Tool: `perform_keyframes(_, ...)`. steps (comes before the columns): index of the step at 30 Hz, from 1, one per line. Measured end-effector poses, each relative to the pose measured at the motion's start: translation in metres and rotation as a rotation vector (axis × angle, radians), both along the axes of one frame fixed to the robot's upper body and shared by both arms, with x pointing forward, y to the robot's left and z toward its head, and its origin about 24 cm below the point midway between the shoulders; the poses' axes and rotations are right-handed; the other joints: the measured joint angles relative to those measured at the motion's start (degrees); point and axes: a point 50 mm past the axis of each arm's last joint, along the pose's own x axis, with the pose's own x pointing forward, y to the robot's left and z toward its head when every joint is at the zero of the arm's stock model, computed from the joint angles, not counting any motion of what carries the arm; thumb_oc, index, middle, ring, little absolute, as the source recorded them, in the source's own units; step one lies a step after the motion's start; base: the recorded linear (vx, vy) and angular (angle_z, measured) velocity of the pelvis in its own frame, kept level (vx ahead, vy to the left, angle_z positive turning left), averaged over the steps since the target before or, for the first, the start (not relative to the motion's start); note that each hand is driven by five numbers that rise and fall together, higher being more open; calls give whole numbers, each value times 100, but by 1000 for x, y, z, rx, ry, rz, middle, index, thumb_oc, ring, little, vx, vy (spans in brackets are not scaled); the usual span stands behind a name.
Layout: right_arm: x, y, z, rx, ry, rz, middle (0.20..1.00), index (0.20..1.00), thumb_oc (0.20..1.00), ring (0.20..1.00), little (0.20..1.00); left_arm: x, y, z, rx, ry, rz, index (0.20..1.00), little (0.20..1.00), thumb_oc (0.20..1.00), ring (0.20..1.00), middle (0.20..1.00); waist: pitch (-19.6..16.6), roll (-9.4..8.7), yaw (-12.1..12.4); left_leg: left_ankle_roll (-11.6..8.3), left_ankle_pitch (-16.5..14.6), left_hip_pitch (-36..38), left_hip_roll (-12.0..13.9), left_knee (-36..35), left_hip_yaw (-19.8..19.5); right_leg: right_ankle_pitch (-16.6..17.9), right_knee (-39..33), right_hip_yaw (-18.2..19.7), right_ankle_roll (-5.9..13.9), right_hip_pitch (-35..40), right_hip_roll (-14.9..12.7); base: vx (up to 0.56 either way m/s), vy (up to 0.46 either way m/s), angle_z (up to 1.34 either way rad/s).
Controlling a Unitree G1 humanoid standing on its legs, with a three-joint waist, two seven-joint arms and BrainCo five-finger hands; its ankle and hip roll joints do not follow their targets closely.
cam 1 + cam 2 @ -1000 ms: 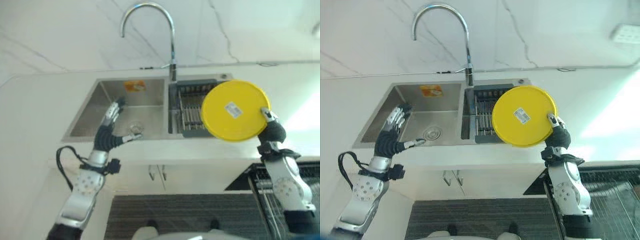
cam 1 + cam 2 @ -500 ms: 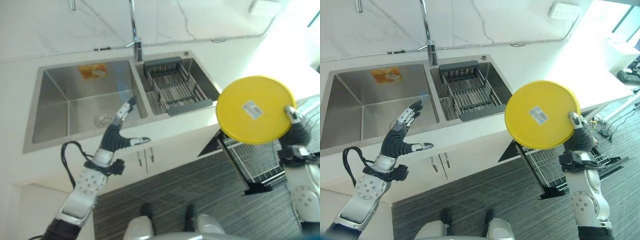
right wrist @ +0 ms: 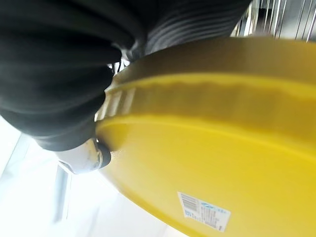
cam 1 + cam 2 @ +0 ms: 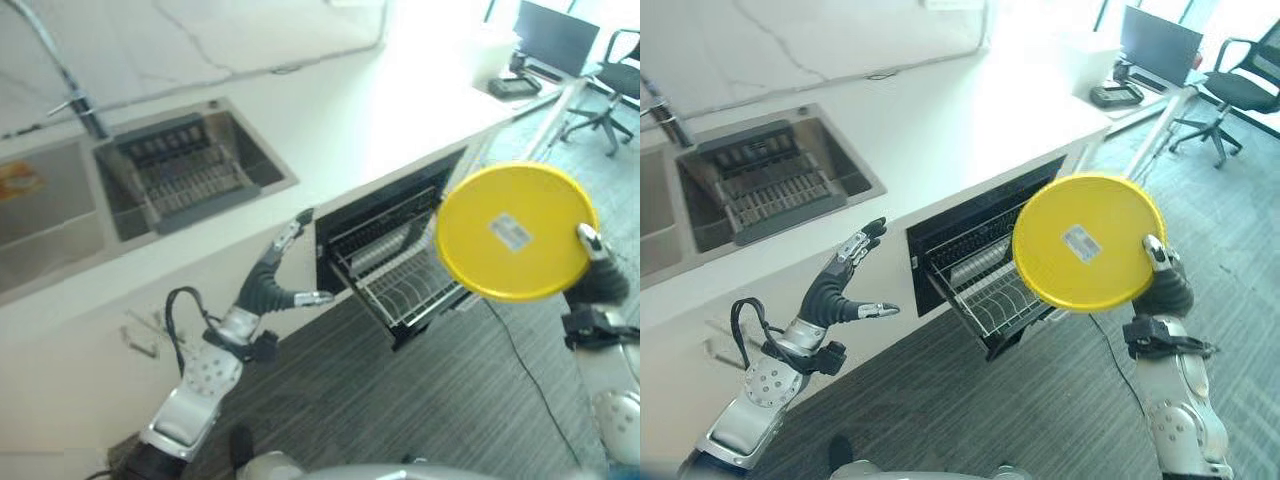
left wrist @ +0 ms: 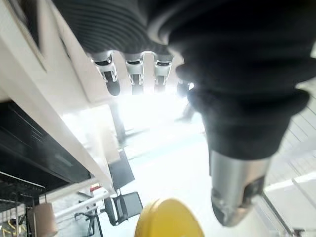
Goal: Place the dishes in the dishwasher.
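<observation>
The right hand (image 4: 1162, 285) is gripping the round yellow plastic plate (image 4: 1089, 241) by its rim, holding it on edge, label facing the camera, above the dark striped floor (image 4: 1040, 400) just in front of the open black dishwasher (image 4: 985, 250) with its pulled-out wire rack (image 4: 990, 295). The left hand (image 4: 835, 293), fingers spread and holding nothing, is hovering left of the dishwasher. The stainless steel sink (image 4: 770, 185) is lying beyond, up-left of the dishwasher.

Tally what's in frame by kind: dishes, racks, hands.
Yellow plate, pinched in the right hand: 1
Wire racks: 2, the pulled-out dishwasher rack and the sink rack
Robot hands: 2, the left hand open and holding nothing, the right hand on the plate's rim
Total: 5
</observation>
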Motion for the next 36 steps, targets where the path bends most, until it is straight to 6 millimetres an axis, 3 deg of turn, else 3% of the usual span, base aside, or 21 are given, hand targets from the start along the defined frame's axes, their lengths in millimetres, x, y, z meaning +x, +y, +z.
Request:
perform_keyframes(3,7,18,14,-35,-50,85,200,200,200,200,200,-1,13,-3,-4,19,82,1000,1000,1000,1000,1000,2,110,6,91,72,-246,82,392,100,-74,-58,0,-26,-26,86,-18,-435,3)
perform_keyframes(4,14,30,24,-37,-99,134,200,200,200,200,200,-2,13,-4,-8,28,96,1000,1000,1000,1000,1000,0,162,96,321,254,-375,74,430,193,-80,-73,31,-45,-122,88,19,-283,8)
perform_keyframes(6,28,57,33,-43,-137,246,200,200,200,200,200,-3,9,-9,5,44,87,1000,1000,1000,1000,1000,-2,209,298,982,1001,-629,-53,414,213,-102,-96,44,-232,-201,90,8,-304,42)
perform_keyframes(7,28,57,31,-61,-121,247,200,200,200,200,200,-5,7,-12,13,48,94,1000,1000,1000,1000,1000,14,274,408,912,1541,-1049,-85,833,204,-240,95,7,-447,-206,109,-4,-229,56)
perform_keyframes(8,28,57,31,-61,-121,247,200,200,200,200,200,-5,7,-12,13,48,94,1000,1000,1000,1000,1000,14,274,408,912,1541,-1049,-85,833,204,-240,95,7,-447,-206,109,10,-110,93)
perform_keyframes(9,20,54,19,-68,-73,227,200,200,200,200,200,-14,10,-21,7,81,108,1000,1000,1000,1000,1000,-9,66,530,659,1023,-1344,-627,1296,-163,-311,-8,-138,-534,-113,-274,43,-32,37)
perform_keyframes(10,20,54,19,-79,-71,226,200,200,200,200,200,-16,14,-22,18,88,120,1000,1000,1000,1000,1000,-6,25,643,495,283,-1196,-1062,1330,-255,-255,-61,-69,-519,-157,-421,92,-15,34)
perform_keyframes(11,20,52,21,-96,-78,219,200,200,200,200,200,-16,17,-19,22,69,123,1000,1000,1000,1000,1000,-36,126,660,525,90,-1061,-1292,1300,-22,-28,-208,-69,-457,-82,-366,119,50,9)
perform_keyframes(13,20,50,16,-81,-74,166,200,200,200,200,200,-9,13,-13,15,33,106,1000,1000,1000,1000,1000,-76,248,312,792,-237,-681,-1353,716,848,34,-343,-536,-369,204,-186,90,141,79)
perform_keyframes(14,21,53,14,-74,-71,164,200,200,200,200,200,-5,10,-9,12,14,92,1000,1000,1000,1000,1000,-89,275,339,813,-343,-400,-1356,283,798,-15,-340,-526,-350,227,-88,63,184,53)
perform_keyframes(17,25,71,14,-49,-102,248,200,200,200,200,200,1,9,-3,59,-27,95,1000,1000,1000,1000,1000,-123,-113,468,752,-347,-263,-1622,-21,455,-17,-329,-383,-293,169,-231,103,230,-12)
perform_keyframes(19,26,75,16,-34,-121,259,200,200,200,200,200,5,10,1,87,-31,97,1000,1000,1000,1000,1000,-115,-270,457,810,-358,-126,-1863,-189,476,9,-312,-343,-252,270,-444,127,307,7)
perform_keyframes(24,24,77,24,-35,-157,266,200,200,200,200,200,7,13,3,122,-28,87,1000,1000,1000,1000,1000,-92,-349,483,1021,-588,-103,-2125,-190,364,26,273,-340,-235,102,-779,58,269,17)
perform_keyframes(27,25,81,25,-12,-188,247,200,200,200,200,200,10,11,6,155,-37,47,1000,1000,1000,1000,1000,165,-419,521,1185,-706,-131,-2086,-39,305,165,1668,-180,-226,-565,-1016,-15,41,4)
perform_keyframes(28,24,81,26,-9,-196,247,200,200,200,200,200,13,11,9,177,-47,34,1000,1000,1000,1000,1000,322,-394,512,1197,-745,-132,-1989,5,249,189,2094,110,-211,-856,-1009,71,-249,21)
perform_keyframes(29,24,82,26,-23,-199,251,200,200,200,200,200,15,15,13,219,-58,28,1000,1000,1000,1000,1000,355,-462,530,1184,-737,-193,-1963,-12,203,183,1809,377,-174,-1039,-956,99,-343,16)
perform_keyframes(31,24,82,29,-28,-229,269,200,200,200,200,200,16,22,17,267,-64,35,1000,1000,1000,1000,1000,355,-548,625,1177,-740,-204,-1979,-30,224,267,731,348,-164,-987,-938,141,-482,10)
perform_keyframes(33,25,83,31,-16,-252,281,200,200,200,200,200,18,28,21,286,-83,67,1000,1000,1000,1000,1000,361,-537,627,1111,-742,-222,-1990,-64,162,793,-664,380,-25,-833,-1091,179,-536,14)
perform_keyframes(34,24,82,30,-10,-256,275,200,200,200,200,200,19,29,21,291,-94,87,1000,1000,1000,1000,1000,368,-519,571,1084,-755,-234,-1973,-49,58,1087,-664,493,73,-874,-1225,184,-523,18)
perform_keyframes(35,24,82,30,-10,-256,275,200,200,200,200,200,19,29,21,291,-94,88,1000,1000,1000,1000,1000,368,-518,564,1084,-754,-234,-1972,-47,49,1108,-664,505,74,-871,-1234,166,-550,79)
perform_keyframes(36,23,84,29,8,-261,272,200,200,200,200,200,19,27,22,288,-101,98,1000,1000,1000,1000,1000,373,-480,452,853,-747,-324,-1794,68,-411,1327,-654,1036,44,-804,-1265,207,-783,83)
